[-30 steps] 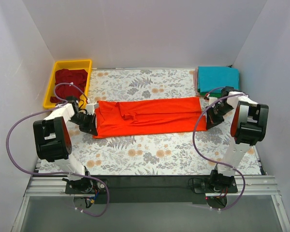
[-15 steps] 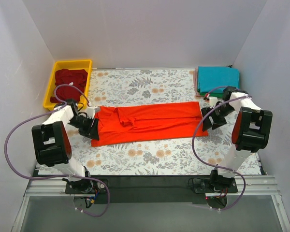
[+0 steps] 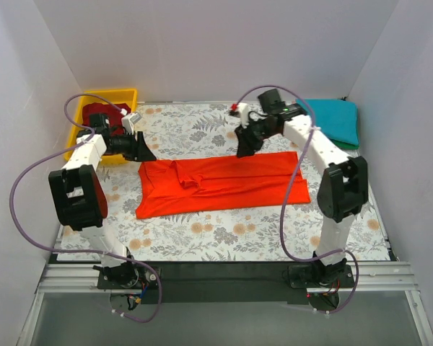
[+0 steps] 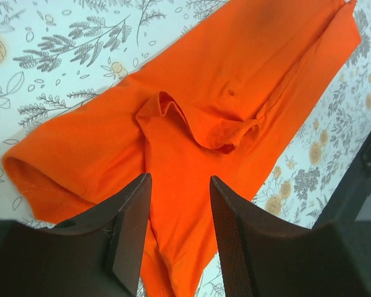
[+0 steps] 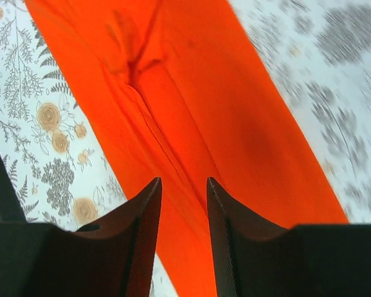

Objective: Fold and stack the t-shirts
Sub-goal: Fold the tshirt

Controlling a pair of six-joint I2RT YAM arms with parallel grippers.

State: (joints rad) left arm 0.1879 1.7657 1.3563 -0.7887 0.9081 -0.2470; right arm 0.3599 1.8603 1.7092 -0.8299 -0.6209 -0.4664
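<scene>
Orange-red t-shirt (image 3: 220, 184): lies flat as a long band across the middle of the bench, running left to right, on the floral table cloth (image 3: 202, 234).
Shirt surface: a raised, crumpled fold sits in its left part; long creases run along its length; the left end is wider than the right.
Left gripper (image 3: 140, 148): fingers spread with nothing between them; it hangs just beyond the shirt's far-left corner, clear of the cloth. In the left wrist view the left gripper (image 4: 178, 185) looks down the shirt (image 4: 247, 86), with the crumpled fold just ahead of its fingertips.
Left arm (image 3: 83, 162): reaches from its base at the near edge toward the far-left corner, wrist bent inward toward the shirt.
Right gripper (image 3: 244, 148): also spread and empty, poised over the shirt's far edge, right of centre. In its own view the right gripper (image 5: 183, 182) frames the shirt (image 5: 235, 105) below.
Right arm (image 3: 314, 144): stretched far, then angled left across the bench.
Maroon t-shirt (image 3: 105, 112): bunched in the yellow bin (image 3: 108, 92) at the far-left corner, beside the left gripper.
Teal t-shirt (image 3: 339, 119): folded at the far-right corner, well apart from both grippers.
</scene>
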